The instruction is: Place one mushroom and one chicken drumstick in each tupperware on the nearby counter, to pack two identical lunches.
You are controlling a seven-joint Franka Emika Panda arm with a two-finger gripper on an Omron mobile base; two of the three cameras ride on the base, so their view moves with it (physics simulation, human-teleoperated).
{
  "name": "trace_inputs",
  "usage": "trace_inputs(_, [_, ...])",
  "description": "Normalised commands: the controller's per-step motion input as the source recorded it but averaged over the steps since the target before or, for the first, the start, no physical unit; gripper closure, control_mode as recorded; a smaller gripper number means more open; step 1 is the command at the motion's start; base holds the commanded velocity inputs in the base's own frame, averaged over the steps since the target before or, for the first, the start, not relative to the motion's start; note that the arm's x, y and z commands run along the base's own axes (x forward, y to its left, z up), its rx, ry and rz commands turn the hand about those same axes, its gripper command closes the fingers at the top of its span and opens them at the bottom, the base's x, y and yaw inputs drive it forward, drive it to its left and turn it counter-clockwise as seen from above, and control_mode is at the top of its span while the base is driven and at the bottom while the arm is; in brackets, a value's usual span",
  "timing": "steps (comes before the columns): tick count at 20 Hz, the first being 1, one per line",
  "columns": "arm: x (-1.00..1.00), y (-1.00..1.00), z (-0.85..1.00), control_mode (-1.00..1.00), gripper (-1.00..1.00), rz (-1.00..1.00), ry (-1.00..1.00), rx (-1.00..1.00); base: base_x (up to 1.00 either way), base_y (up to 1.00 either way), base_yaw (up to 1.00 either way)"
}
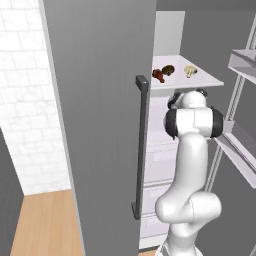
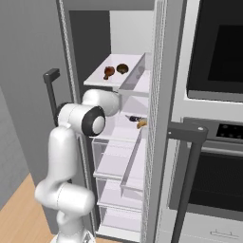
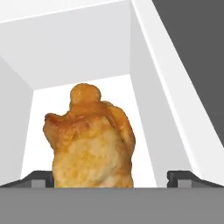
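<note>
Drumstick between open end effector fingertips, ungripped.

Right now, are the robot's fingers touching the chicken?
Apart. In the hand view both fingertips stand wide open, with white shelf showing between the right one and the chicken drumstick.

Chicken drumstick lies on fridge shelf between pincer fingertips

A golden-brown drumstick lies on a white fridge shelf, knobby bone end pointing away toward the back wall, while on the shelf above sit a darker drumstick, a brown mushroom and a pale mushroom
</note>
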Motion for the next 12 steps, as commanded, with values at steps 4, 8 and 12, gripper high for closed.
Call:
trace_inputs(4, [0.41,-0.03,-0.43,-1.0,1.0,0.0,0.05,0.0,0.0,0.0,0.0])
trace_inputs(8, [0.06,0.0,-0.08,-1.0,1.0,0.0,0.0,0.0,0.0,0.0,0.0])
trace_inputs(12, [0.0,0.0,0.0,-1.0,1.0,0.0,0.0,0.0,0.0,0.0,0.0])
